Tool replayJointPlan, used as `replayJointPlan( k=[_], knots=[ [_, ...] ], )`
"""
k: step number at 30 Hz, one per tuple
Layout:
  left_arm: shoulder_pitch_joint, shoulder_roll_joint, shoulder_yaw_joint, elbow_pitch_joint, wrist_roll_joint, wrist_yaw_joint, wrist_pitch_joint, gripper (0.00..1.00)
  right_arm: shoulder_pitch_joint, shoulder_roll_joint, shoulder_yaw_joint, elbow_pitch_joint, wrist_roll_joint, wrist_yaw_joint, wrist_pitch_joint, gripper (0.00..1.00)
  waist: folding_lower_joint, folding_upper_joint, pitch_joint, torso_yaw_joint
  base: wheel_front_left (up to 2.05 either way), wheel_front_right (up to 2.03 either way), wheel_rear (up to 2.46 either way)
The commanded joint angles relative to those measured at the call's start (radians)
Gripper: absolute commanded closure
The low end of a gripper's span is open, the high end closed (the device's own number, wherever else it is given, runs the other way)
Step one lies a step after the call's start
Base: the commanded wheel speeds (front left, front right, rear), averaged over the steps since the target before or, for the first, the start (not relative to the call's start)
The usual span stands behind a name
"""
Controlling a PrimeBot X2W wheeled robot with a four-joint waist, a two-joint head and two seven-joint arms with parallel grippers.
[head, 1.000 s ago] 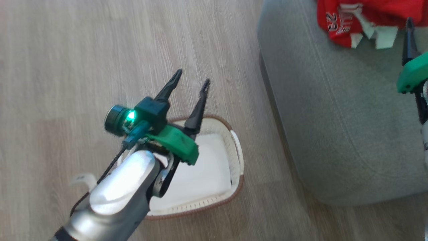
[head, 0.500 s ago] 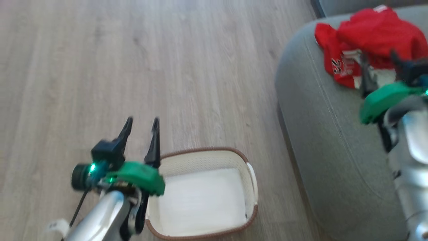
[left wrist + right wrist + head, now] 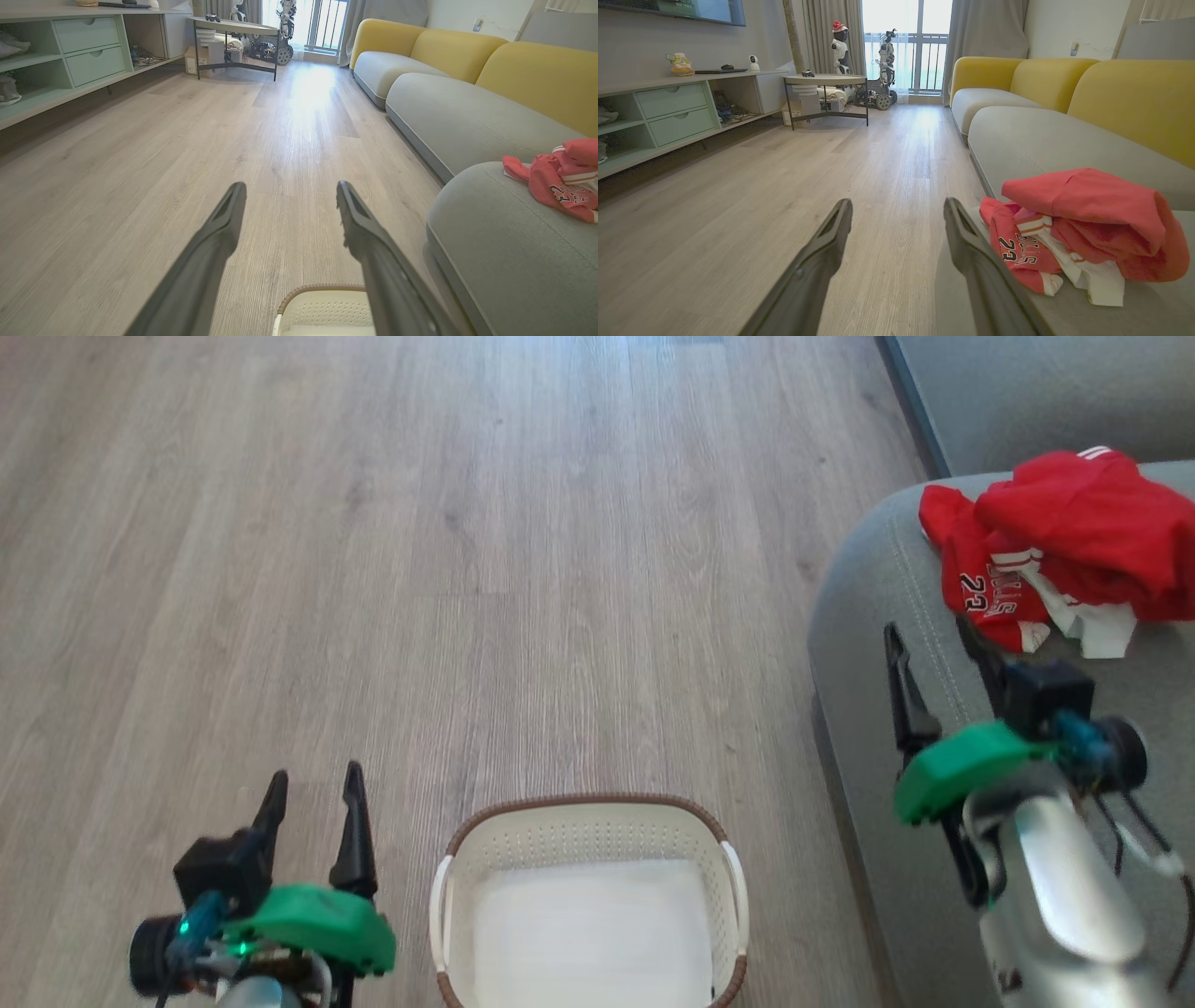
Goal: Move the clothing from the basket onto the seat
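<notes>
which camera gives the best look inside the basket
The head view. It looks straight down into the basket, showing the brown rim, both white handles and the bare white liner, though the picture's bottom edge cuts off the near end. The left wrist view catches just a strip of its far rim and perforated wall at the bottom edge.

Home living room: sofa [image 3: 1045, 135], sideboard [image 3: 677, 112], curtains [image 3: 831, 37].

Two red garments [image 3: 1074, 523], one basket [image 3: 588, 826], one seat [image 3: 850, 663], two pincers: left pincer [image 3: 316, 771], right pincer [image 3: 926, 627].

Red clothing [image 3: 1074, 537], grey-green seat [image 3: 868, 644], cream basket [image 3: 588, 826]
</notes>
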Motion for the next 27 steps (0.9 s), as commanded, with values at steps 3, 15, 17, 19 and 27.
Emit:
replayJointPlan(
  k=[3, 15, 17, 19, 27],
  knots=[
    [0.002, 0.012, 0.069, -0.049, 0.024, -0.009, -0.013, 0.0, 0.032, 0.022, 0.003, -0.088, -0.023, 0.0, -0.009, 0.0, 0.0001, -0.0001, -0.015, 0.004, 0.0, 0.0, 0.0],
    [0.114, -0.022, 0.141, -0.055, 0.058, -0.044, -0.013, 0.0, 0.236, 0.031, 0.055, -0.267, 0.066, 0.0, 0.018, 0.0, 0.0001, -0.0001, -0.033, 0.012, 0.0, 0.0, 0.0],
    [0.122, -0.028, 0.148, -0.05, 0.064, -0.053, -0.013, 0.0, 0.255, 0.031, 0.048, -0.28, 0.076, 0.0, 0.022, 0.0, 0.0001, -0.0001, -0.032, 0.015, 0.0, 0.0, 0.0],
    [0.128, -0.035, 0.154, -0.042, 0.069, -0.061, -0.013, 0.0, 0.269, 0.031, 0.045, -0.29, 0.085, 0.0, 0.023, 0.0, 0.0001, -0.0001, -0.031, 0.02, 0.0, 0.0, 0.0],
    [0.131, -0.058, 0.174, -0.019, 0.088, -0.087, -0.013, 0.0, 0.305, 0.031, 0.045, -0.306, 0.098, 0.0, 0.022, 0.0, 0.0001, -0.0001, -0.03, 0.032, 0.0, 0.0, 0.0]
  ],
)
